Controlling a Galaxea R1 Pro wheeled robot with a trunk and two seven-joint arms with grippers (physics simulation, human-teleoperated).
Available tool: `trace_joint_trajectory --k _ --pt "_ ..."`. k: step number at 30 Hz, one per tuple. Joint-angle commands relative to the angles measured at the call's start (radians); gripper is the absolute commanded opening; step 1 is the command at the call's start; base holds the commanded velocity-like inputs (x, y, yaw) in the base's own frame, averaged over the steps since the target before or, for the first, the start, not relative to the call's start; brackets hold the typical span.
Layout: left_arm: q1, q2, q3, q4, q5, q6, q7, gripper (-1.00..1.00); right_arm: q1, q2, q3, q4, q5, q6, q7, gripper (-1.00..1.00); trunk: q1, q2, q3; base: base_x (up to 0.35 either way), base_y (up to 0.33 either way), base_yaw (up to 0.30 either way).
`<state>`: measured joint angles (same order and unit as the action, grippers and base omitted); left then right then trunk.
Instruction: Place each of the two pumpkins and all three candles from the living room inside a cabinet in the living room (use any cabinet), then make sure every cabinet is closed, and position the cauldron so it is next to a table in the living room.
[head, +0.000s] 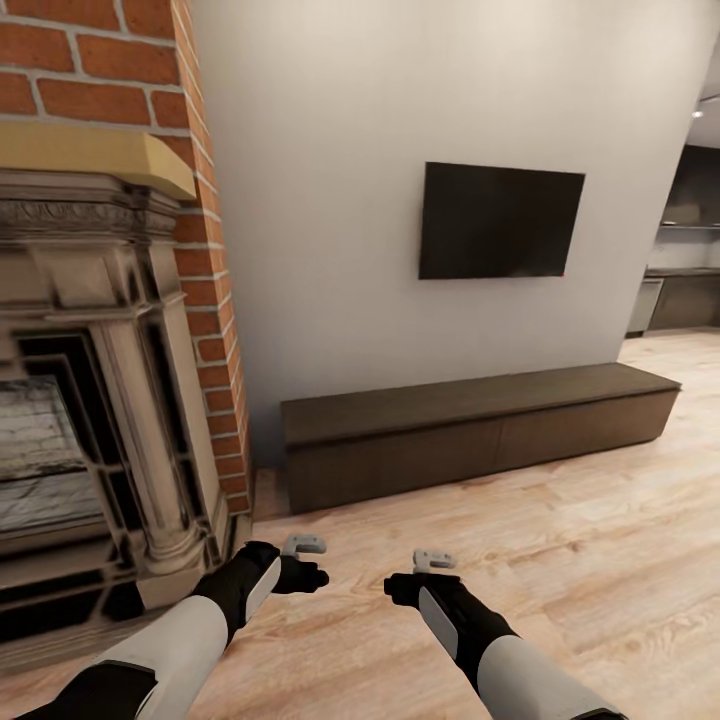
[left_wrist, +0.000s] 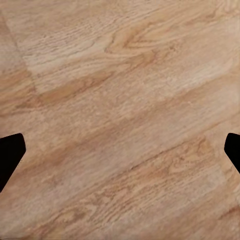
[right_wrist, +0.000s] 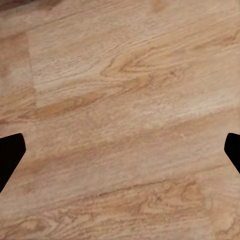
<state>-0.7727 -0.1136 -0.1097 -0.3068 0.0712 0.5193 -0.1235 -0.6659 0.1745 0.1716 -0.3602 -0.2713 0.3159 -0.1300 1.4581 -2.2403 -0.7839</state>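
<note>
Along wall: cabinet (head: 470, 435) fronts flush | both jaws spread, empty

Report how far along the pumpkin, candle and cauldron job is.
Done: the cabinet under the TV has its fronts flush, so it looks closed. In hand: nothing; the left gripper and right gripper hang open and empty over the wood floor. Left: whether anything is stored inside cannot be told.
</note>
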Motion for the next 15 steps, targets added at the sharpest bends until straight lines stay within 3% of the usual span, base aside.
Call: trace_joint_trajectory --k 1,7,15 --pt "0.000 0.001 -0.007 -0.002 0.007 0.005 0.001 1.00 0.000 0.000 0.005 -0.002 -0.007 0.005 -0.008 1.00 0.000 0.000 -0.001 0.056 -0.009 0.285" --pt "0.000 0.000 -0.007 -0.001 0.007 0.005 0.000 1.00 0.000 0.000 0.005 -0.002 -0.006 0.005 -0.008 1.00 0.000 0.000 0.001 0.098 -0.077 0.215" --pt "0.000 0.001 -0.007 -0.001 0.007 0.005 0.001 1.00 0.000 0.000 0.005 -0.002 -0.006 0.005 -0.008 1.00 0.000 0.000 0.001 0.046 -0.069 0.040"
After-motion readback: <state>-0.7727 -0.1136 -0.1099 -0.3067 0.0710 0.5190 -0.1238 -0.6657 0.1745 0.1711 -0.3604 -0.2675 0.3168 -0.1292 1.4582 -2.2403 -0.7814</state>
